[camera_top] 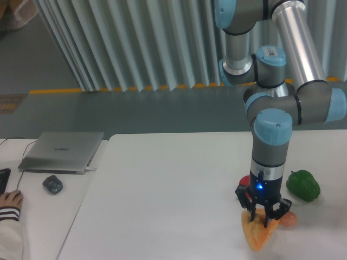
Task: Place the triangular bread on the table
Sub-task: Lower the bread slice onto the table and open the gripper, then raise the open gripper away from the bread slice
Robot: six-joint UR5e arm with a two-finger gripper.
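The triangular bread (257, 234) hangs point-down in the gripper (262, 215), whose two fingers are clamped on its upper edge; we cannot tell whether its lower tip touches the table (162, 195) near the front edge, toward the right end. Just beside the gripper's right finger we see a small orange-brown ball (289, 219), and behind the gripper a red pepper (245, 181), mostly hidden by the wrist. A green pepper (303, 184) lies farther toward the table's right edge. A blue light glows on the wrist of the arm (269, 146).

We can read no writing; the closed silver laptop (63, 151) carries a lid mark too small to make out. It sits on the adjoining desk (38, 216) with a dark mouse (52, 184) and a person's hand (10, 201) at the desk's left edge. Behind run a grey floor with a yellow stripe (54, 91) and pale ribbed panels (135, 43).
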